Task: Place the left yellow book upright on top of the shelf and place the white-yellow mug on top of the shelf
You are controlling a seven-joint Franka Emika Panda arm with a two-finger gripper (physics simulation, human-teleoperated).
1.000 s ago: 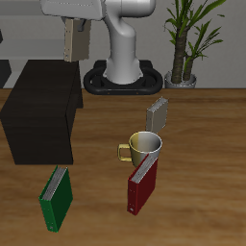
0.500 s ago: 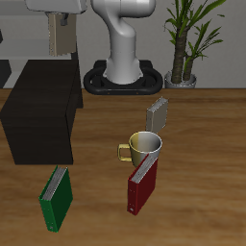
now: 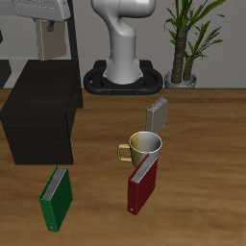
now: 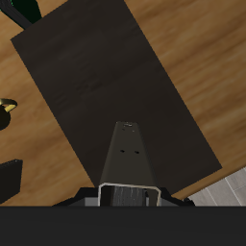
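Far left in the exterior view, the hand point(image 3: 50, 36) is clamped on the left yellow book point(image 3: 48, 43), which hangs upright, long axis vertical, above the far end of the shelf point(image 3: 40, 110). In the wrist view the book point(image 4: 129, 159) points down at the shelf's dark top point(image 4: 115, 86). The move, I judge, is mainly leftward, with a slight descent. Rightward, the white-yellow mug point(image 3: 144, 147) sits on the worktop point(image 3: 207, 144), well apart, near a red book point(image 3: 141, 184).
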